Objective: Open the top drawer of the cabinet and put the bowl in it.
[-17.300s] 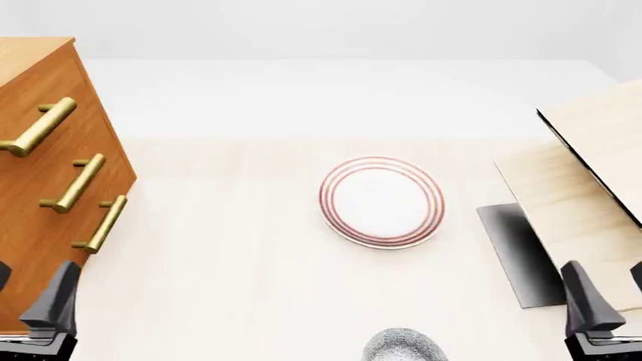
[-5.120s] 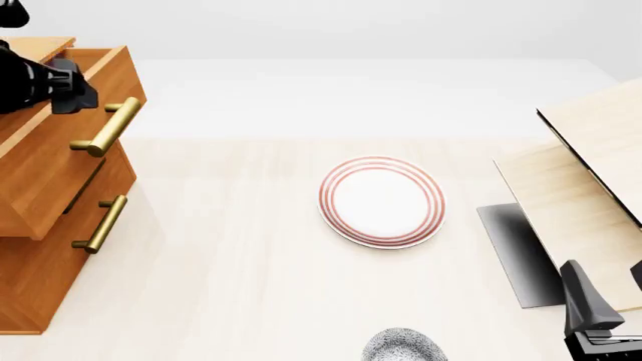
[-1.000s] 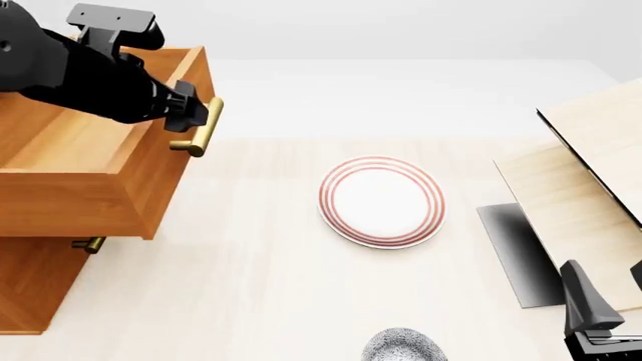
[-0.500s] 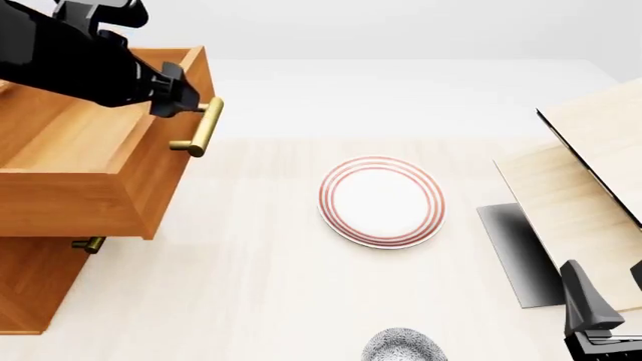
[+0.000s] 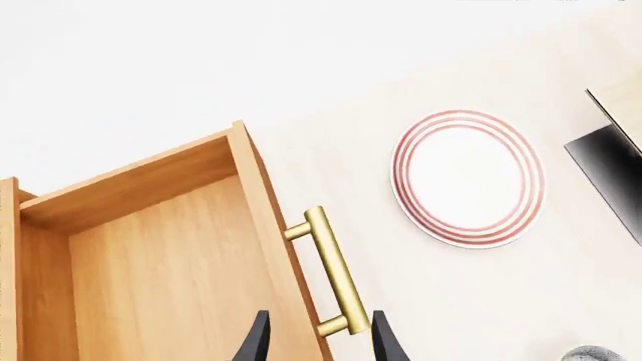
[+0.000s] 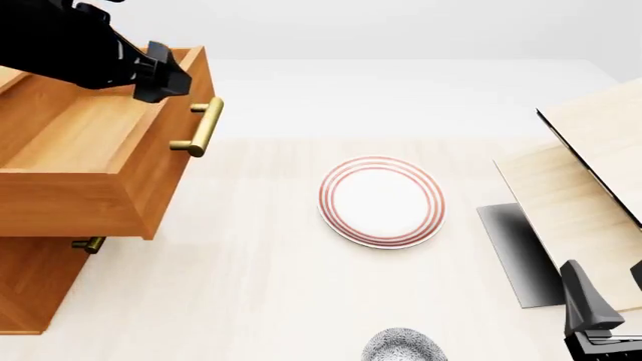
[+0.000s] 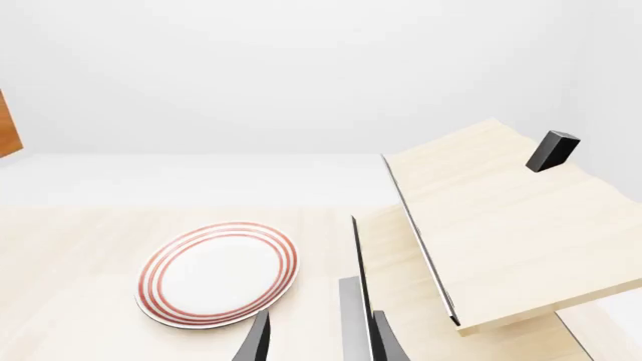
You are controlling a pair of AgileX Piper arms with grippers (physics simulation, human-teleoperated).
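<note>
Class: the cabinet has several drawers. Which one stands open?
The top drawer: pulled far out, its bare wooden inside showing. Only one lower handle peeks beneath it.

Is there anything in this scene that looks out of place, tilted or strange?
The pale boards at the table's right are odd: one slants up over the other instead of lying flat, with a dark shadow beneath. The top drawer is pulled far out of the cabinet. Nothing is spilled or broken.

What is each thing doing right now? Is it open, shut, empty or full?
top drawer: pulled open, nothing inside.
cabinet: upright; a lower drawer shut.
bowl: on the table, not held.
plate: flat on the table, bare.
left gripper: open, fingers raised clear of the handle.
right gripper: open, holding nothing.
</note>
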